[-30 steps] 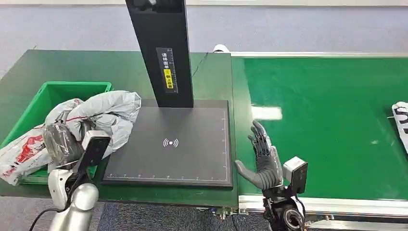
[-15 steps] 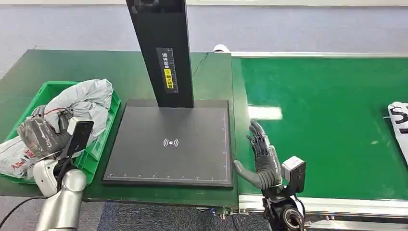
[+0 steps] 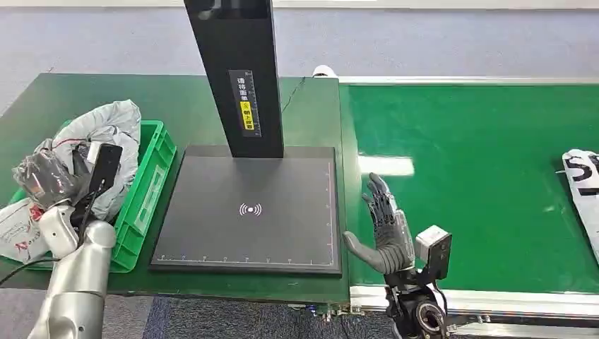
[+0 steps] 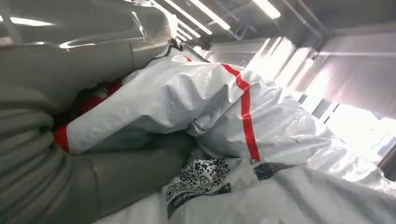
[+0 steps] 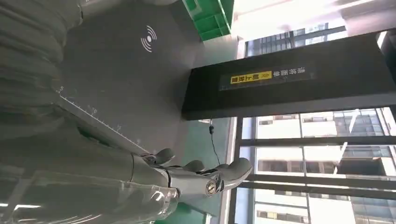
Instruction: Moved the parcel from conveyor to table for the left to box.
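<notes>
My left hand (image 3: 46, 180) grips a crumpled grey parcel (image 3: 106, 127) with red stripes and holds it above the green bin (image 3: 152, 191) at the table's left. Close up in the left wrist view, the parcel (image 4: 224, 107) bulges against my hand (image 4: 70, 182). At the near left edge of the green conveyor (image 3: 480, 162) my right hand (image 3: 385, 229) hovers open, fingers spread, holding nothing; the right wrist view shows the same hand (image 5: 187, 179). A white parcel (image 3: 583, 187) with black print lies at the conveyor's right edge.
A black scanner pad (image 3: 251, 212) with a tall black column (image 3: 236, 78) takes up the table's middle, between bin and conveyor. A white and red bag (image 3: 18, 229) lies at the bin's near left end. The right wrist view shows the pad (image 5: 126, 79) and column (image 5: 289, 79).
My left arm has carried the grey parcel leftward, from the pad's edge to over the bin. The white parcel on the conveyor has come further into view. My right hand stays put.
</notes>
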Tool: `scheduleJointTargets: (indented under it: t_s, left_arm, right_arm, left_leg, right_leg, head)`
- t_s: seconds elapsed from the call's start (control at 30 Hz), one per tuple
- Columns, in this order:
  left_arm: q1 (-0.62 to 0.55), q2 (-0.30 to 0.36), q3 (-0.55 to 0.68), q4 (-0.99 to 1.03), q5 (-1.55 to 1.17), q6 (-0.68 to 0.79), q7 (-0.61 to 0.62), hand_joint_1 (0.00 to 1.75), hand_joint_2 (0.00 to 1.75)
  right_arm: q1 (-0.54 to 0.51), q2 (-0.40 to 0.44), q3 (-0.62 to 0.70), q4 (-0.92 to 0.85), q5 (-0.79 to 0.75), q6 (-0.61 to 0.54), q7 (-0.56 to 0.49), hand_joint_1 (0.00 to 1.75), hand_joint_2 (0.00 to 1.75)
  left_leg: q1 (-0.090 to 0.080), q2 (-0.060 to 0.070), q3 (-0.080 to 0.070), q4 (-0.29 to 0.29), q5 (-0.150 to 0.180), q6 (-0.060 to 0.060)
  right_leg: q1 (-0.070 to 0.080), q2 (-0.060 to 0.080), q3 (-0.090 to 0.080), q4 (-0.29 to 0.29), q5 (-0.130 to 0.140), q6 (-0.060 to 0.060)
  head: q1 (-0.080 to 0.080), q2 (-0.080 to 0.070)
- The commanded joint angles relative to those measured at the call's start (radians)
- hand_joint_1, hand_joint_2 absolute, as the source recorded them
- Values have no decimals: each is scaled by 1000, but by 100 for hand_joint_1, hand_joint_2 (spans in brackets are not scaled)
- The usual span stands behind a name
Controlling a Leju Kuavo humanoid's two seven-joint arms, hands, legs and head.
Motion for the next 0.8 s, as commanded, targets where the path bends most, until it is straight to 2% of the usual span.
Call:
scheduleJointTargets:
  t_s: [0.03,0.27,0.43,0.57,0.8]
  left_arm:
    - [-133,31,1,285,-13,-125,7,0,175]
    - [-105,8,-11,272,-15,-109,-3,0,175]
    - [-54,-35,-28,199,42,10,-83,0,175]
    - [-1,-69,-92,69,192,86,-218,0,175]
    - [10,-69,-104,46,196,81,-212,0,175]
  right_arm:
    - [-56,3,1,83,-3,19,5,0,175]
    - [-54,4,1,83,-2,21,4,0,175]
    - [-45,-4,11,73,-2,17,4,0,175]
    - [-41,-9,19,62,-9,4,-5,0,175]
    - [-40,-9,21,61,-10,3,-5,0,175]
  left_leg:
    - [0,0,2,-1,0,1]
    - [0,0,1,-1,0,0]
    - [-1,-1,2,-1,0,1]
    - [0,-2,1,-1,0,1]
    - [0,0,2,-1,0,1]
  right_leg:
    - [0,-1,3,-2,0,0]
    - [0,-1,2,-1,0,0]
    - [0,-1,2,-1,0,0]
    - [0,-2,2,-2,0,0]
    - [0,-1,3,-2,0,0]
  head:
    - [0,0]
    - [0,0]
    - [0,0]
    - [0,0]
    - [0,0]
